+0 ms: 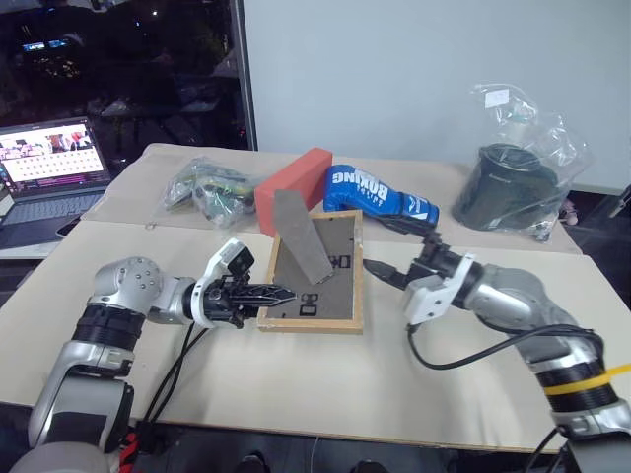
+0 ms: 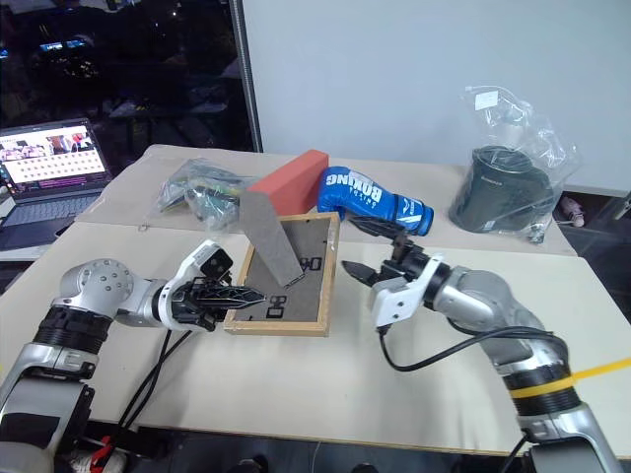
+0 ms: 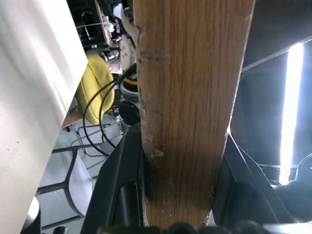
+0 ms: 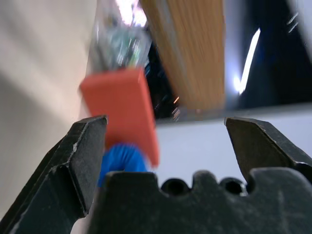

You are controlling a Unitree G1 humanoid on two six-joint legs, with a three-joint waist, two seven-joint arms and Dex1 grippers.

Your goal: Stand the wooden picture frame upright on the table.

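My left gripper is clamped on the near-left rail of the wooden picture frame, one finger either side of the wood, as the left wrist view shows. The frame is held up off the table, its back facing me, its prop leg swung out and pointing upward. Holding the edge gives me a pivot for tipping the frame onto its leg, I judge. My right gripper, jaws spread wide and holding nothing, hovers just off the frame's opposite rail, placed to steady that side. Beyond the frame sit a red-orange block and a blue boxing glove, well clear of both grippers.
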